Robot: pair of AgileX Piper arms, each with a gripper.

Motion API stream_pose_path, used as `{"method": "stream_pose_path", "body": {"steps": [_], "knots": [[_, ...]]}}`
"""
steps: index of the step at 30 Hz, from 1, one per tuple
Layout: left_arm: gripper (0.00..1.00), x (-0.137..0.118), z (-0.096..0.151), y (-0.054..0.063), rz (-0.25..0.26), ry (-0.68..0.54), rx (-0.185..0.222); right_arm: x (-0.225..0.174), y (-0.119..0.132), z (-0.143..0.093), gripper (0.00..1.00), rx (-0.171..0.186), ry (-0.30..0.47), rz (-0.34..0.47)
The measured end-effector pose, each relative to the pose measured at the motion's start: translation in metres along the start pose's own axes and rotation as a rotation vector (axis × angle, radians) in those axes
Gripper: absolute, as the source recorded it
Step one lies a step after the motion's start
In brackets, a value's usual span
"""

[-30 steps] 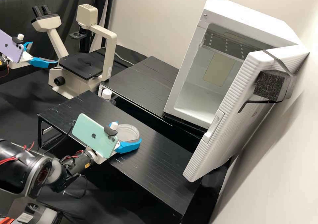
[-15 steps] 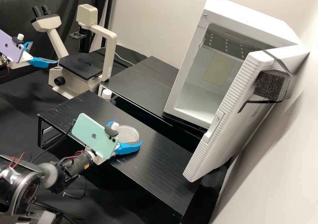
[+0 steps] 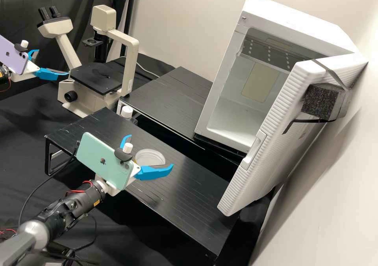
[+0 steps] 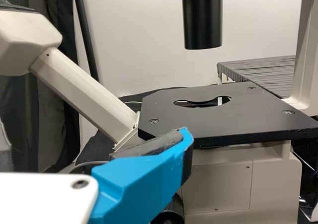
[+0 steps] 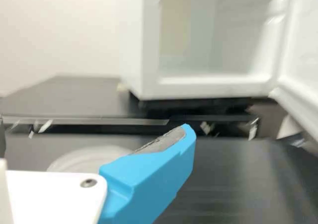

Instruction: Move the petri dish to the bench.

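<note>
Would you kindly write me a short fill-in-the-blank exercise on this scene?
The gripper nearer the petri dish is the ____ one.
The left gripper hangs beside the black stage of the ____.
The white incubator's door stands ____.

Missing words: right; microscope; open

Bright blue fingers (image 3: 153, 172), red wires (image 3: 75, 191).
</note>
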Motion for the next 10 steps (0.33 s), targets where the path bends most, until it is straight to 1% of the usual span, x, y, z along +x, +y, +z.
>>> {"method": "stream_pose_path", "body": {"steps": [2, 4, 5, 7, 9, 10], "knots": [[1.00, 0.000, 0.000, 0.000, 0.000, 0.000, 0.000, -0.010, 0.009, 0.000, 1.00, 0.008, 0.012, 0.045], [1.00, 0.000, 0.000, 0.000, 0.000, 0.000, 0.000, -0.020, 0.019, 0.001, 1.00, 0.028, 0.014, 0.101], [1.00, 0.000, 0.000, 0.000, 0.000, 0.000, 0.000, -0.025, 0.022, 0.002, 1.00, 0.045, 0.009, 0.124], [1.00, 0.000, 0.000, 0.000, 0.000, 0.000, 0.000, -0.040, 0.031, 0.002, 1.00, 0.087, 0.023, 0.207], [1.00, 0.000, 0.000, 0.000, 0.000, 0.000, 0.000, -0.045, 0.033, 0.001, 1.00, 0.112, 0.042, 0.231], [1.00, 0.000, 0.000, 0.000, 0.000, 0.000, 0.000, -0.047, 0.033, 0.001, 1.00, 0.124, 0.051, 0.230]]}}
